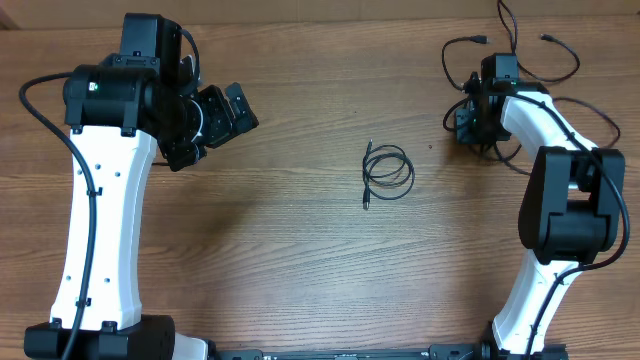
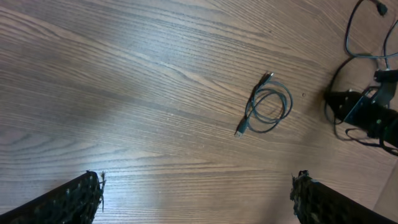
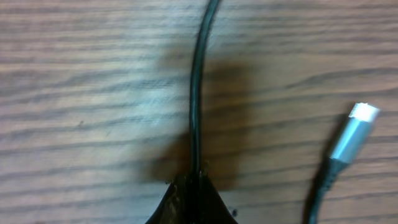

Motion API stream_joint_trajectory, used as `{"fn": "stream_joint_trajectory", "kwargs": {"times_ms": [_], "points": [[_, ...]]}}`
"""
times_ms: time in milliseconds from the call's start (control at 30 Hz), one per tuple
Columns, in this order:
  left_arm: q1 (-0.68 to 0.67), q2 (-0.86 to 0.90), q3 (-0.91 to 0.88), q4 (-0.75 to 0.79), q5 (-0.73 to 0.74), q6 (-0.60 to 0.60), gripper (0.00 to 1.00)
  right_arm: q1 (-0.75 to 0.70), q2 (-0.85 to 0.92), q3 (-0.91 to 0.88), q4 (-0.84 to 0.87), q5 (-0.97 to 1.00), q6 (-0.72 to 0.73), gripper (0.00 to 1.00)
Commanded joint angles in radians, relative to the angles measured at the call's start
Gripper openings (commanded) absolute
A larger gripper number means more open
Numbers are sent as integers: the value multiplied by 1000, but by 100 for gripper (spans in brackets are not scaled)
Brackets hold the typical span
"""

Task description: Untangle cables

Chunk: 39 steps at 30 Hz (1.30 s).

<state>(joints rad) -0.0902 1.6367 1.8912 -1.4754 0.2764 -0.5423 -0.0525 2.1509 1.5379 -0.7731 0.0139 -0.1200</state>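
– Between the two sets of fingers, what lies on the desk (image 1: 300,250)?

– Roughly midway between them, and well apart from both, a small coiled cable (image 1: 387,172) lies flat on the wood grain; it is thin and black, wound in a few loose loops; one plug end sticks out above the coil and one below it, seen from overhead.

– How do the left fingers (image 2: 78,198) stand?

– Spread wide, with nothing between them; only bare desk shows in the gap; the coil lies ahead of them and off to their right, untouched.

– And the right fingers (image 3: 193,202)?

– Pressed together, pinching a thin black cord (image 3: 195,93); the cord runs straight away from the fingertips across the desk; just beside them, to the right in the wrist view, a silver plug (image 3: 349,135) with a pale tip lies on the wood, not touching them.

– Are there more cables by those fingers?

– Yes; around and beyond the right fingers, loose cables (image 1: 520,55) sprawl in wavy black strands; some cross one another; from overhead I cannot tell which strand is the one pinched.
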Motion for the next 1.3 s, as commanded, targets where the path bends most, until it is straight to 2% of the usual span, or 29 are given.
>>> {"fn": "stream_joint_trajectory", "kwargs": {"times_ms": [0, 167, 500, 567, 633, 667, 733, 800, 833, 867, 1100, 1167, 1267], "points": [[-4, -2, 0, 10, 2, 27, 100, -3, -8, 9, -53, -129, -104, 4], [-4, -2, 0, 11, 2, 27, 100, -3, -13, 9, -97, -232, -178, 4], [-4, -2, 0, 12, 2, 27, 100, 0, -70, 9, -105, -274, -252, 6], [-4, -2, 0, 14, 2, 27, 100, 0, -82, 9, -100, -274, -249, 19], [-4, -2, 0, 14, 2, 27, 100, 0, -100, 9, -99, -274, -243, 29], [-4, -2, 0, 14, 2, 27, 100, 0, -107, 9, -97, -274, -237, 37], [-4, -2, 0, 14, 2, 27, 100, -1, -131, 9, -88, -269, -203, 62], [-4, -2, 0, 14, 2, 27, 100, -2, -161, 9, -85, -261, -194, 68], [-4, -2, 0, 14, 2, 27, 100, -2, -177, 9, -83, -252, -193, 79], [-4, -2, 0, 14, 2, 27, 100, -2, -191, 9, -77, -237, -179, 100], [-4, -2, 0, 13, 2, 27, 100, -57, -285, 9, -18, 196, 186, 100], [-4, -2, 0, 13, 2, 27, 100, -102, -284, 6, -40, 259, 268, 100], [-4, -2, 0, 8, 2, 27, 100, -202, -278, -25, -51, 239, 377, 100]]}}
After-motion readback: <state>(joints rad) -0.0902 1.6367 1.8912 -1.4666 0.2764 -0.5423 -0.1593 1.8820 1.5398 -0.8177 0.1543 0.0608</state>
